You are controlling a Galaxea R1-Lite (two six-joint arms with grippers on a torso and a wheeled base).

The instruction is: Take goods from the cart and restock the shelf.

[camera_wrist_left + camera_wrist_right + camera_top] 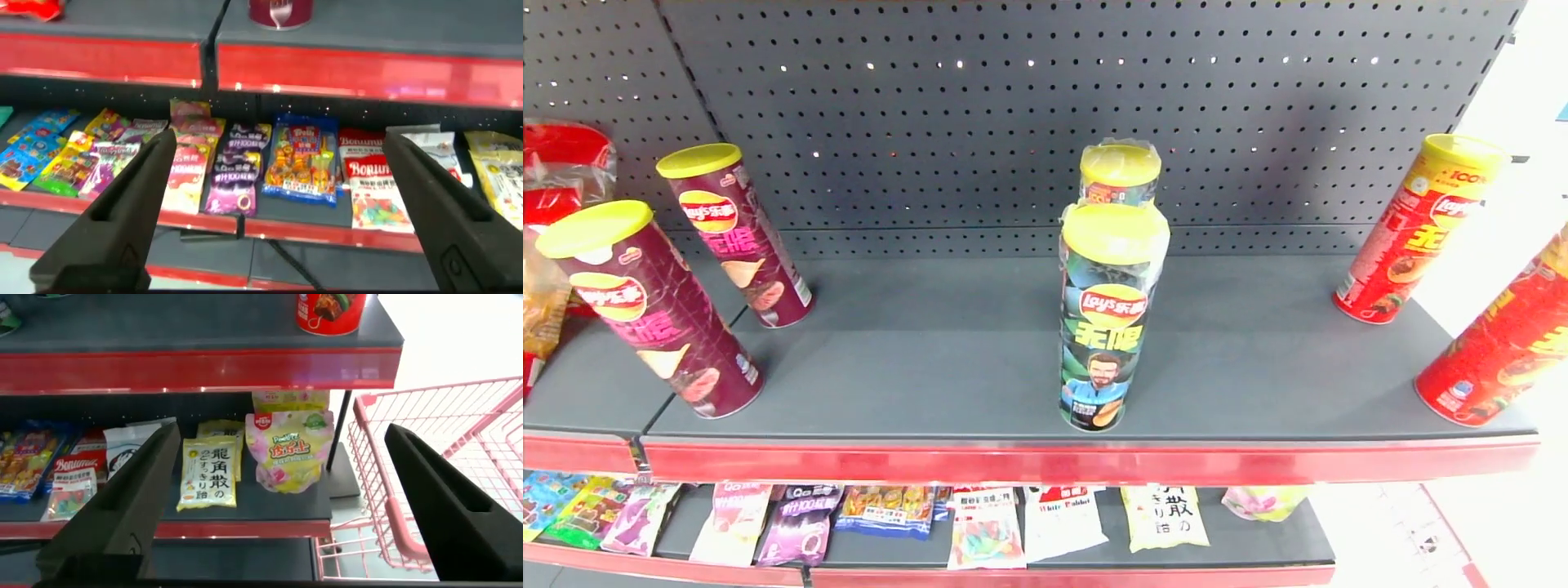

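While both arms hang low, the shelf [931,359]: six chip cans up, with wide bare stretches between them. Partly stocked, I'd say, and plenty left to fill.
Greens: the green can [1104,327] stands upright near the front edge, and a second green can [1119,173] is directly behind it.
Purples: the front purple can [645,310] and the rear purple can [739,233] are both well left of the green can.
Reds: the far red can [1409,233] and the near red can [1494,351] are well right of the green can.
Left arm: the left gripper [279,139] is spread wide with nothing in it, below and left of the green can and facing the snack packets [298,159] on the lower shelf [327,237].
Right arm: the right gripper [282,433] is also spread and empty, below and right of the green can.
Cart: the cart [458,457], pink wire, sits down to the right of the green can. Its load is out of sight, so I can't tell what remains.
Verdict: nothing in hand, so a fresh pick from the cart looks due.
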